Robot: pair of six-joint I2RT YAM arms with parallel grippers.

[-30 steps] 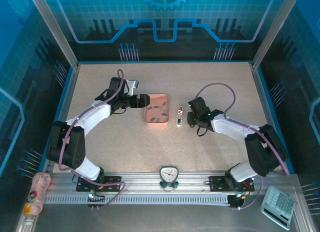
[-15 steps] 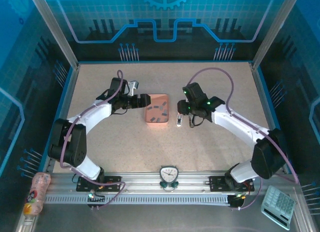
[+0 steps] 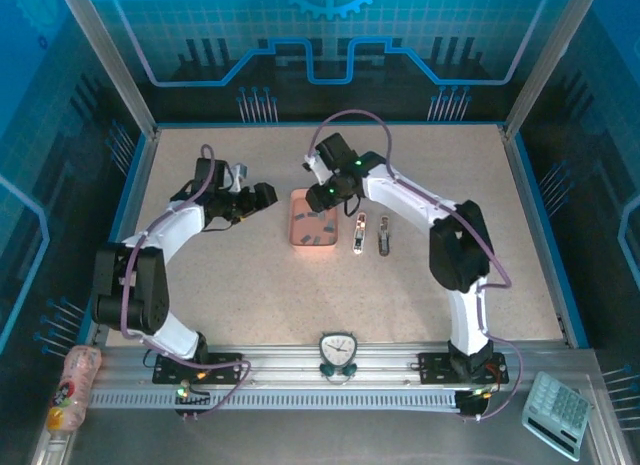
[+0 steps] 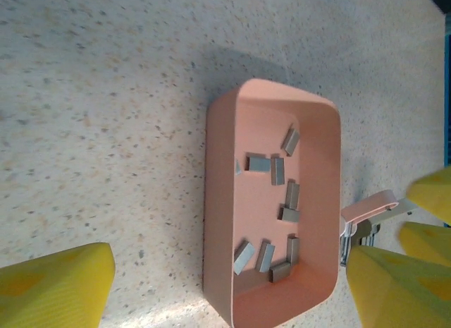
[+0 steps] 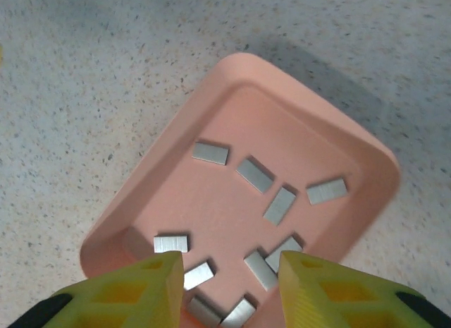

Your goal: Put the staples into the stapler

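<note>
right gripper [image 5: 229, 271] swung from stapler [image 3: 358, 232] to above tray [image 5: 143, 185], jaws spread.
staples [image 5: 255, 175] look light, brittle, slippery; pinch one strip across its long sides.

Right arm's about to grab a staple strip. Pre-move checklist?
1. Right gripper open, above the tray: ok.
2. Staples loose and flat on the tray floor: ok.
3. One strip alone between the fingers: not ok, several crowd near the tips.
4. Left gripper open, off to the tray's left and apart from it: ok.
5. Stapler opened for loading: cannot tell. The top view shows two small pieces right of the tray, too small to read.
</note>
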